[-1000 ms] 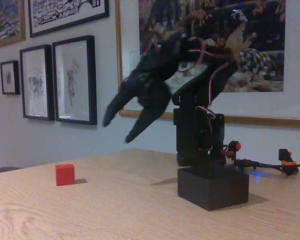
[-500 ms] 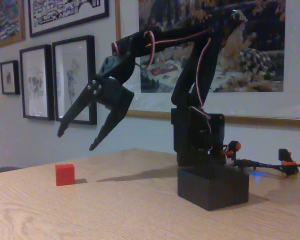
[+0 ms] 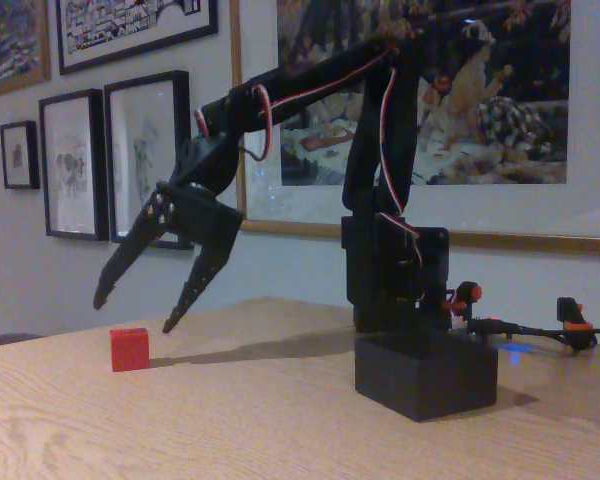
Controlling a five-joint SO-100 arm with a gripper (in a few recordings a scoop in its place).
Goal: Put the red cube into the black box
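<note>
Reaching: black two-finger gripper (image 3: 136, 312) poised above the small matte bright-red cube (image 3: 129, 349), angled down and to the left in the fixed view
Fingers: spread wide apart, holding nothing; left fingertip (image 3: 103, 297) above and a little left of the cube, right fingertip (image 3: 170, 325) off to the cube's right
Cube: resting flat on the pale wood-grain counter (image 3: 230, 420), untouched, clear of both fingers
Box: low matte-black rectangular box (image 3: 426, 374) on the counter well to the right of the cube, in front of the arm's base; opening not visible from this low angle
Step, as judged: approach nearly done, descent and closing not yet made, nothing carried
Depth: hard to read from a side-on camera; cannot tell whether the fingers sit in line with the cube or nearer or farther than it
Risk one: dropping with poor alignment could land a fingertip on the cube's top and pin or tip it
Risk two: an off-centre close could nudge the light cube sideways across the smooth wood instead of trapping it
Risk three: a shallow pinch near the upper edge could let the cube slip out during the long swing rightward to the box
Background: framed pictures on the wall behind, cables with orange clips (image 3: 574, 310) at right
</note>
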